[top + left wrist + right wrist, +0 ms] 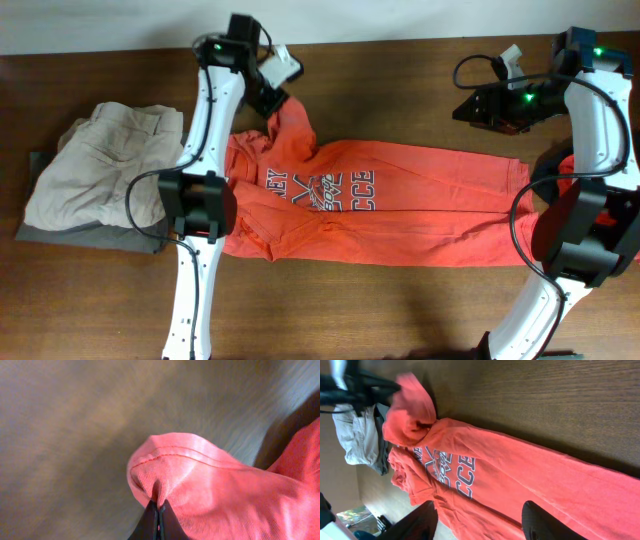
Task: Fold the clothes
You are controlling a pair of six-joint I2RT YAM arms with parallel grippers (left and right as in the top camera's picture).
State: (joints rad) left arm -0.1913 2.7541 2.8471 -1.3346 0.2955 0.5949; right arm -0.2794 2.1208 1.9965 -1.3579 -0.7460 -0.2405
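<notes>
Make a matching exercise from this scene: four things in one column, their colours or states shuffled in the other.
Things:
1 shirt
2 trousers
3 left gripper
4 right gripper

Colours or states:
A open, holding nothing
B orange, with navy and white print
C beige, folded in a pile
D shut on the shirt

Pairs: 1-B, 2-C, 3-D, 4-A

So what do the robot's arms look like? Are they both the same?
Pretty much twins. The left arm and right arm are long white tubes with chunky black joints. Thin black cables loop alongside them, and small green lights glow near the wrists. The left gripper and right gripper are black, with two fingers each.
</notes>
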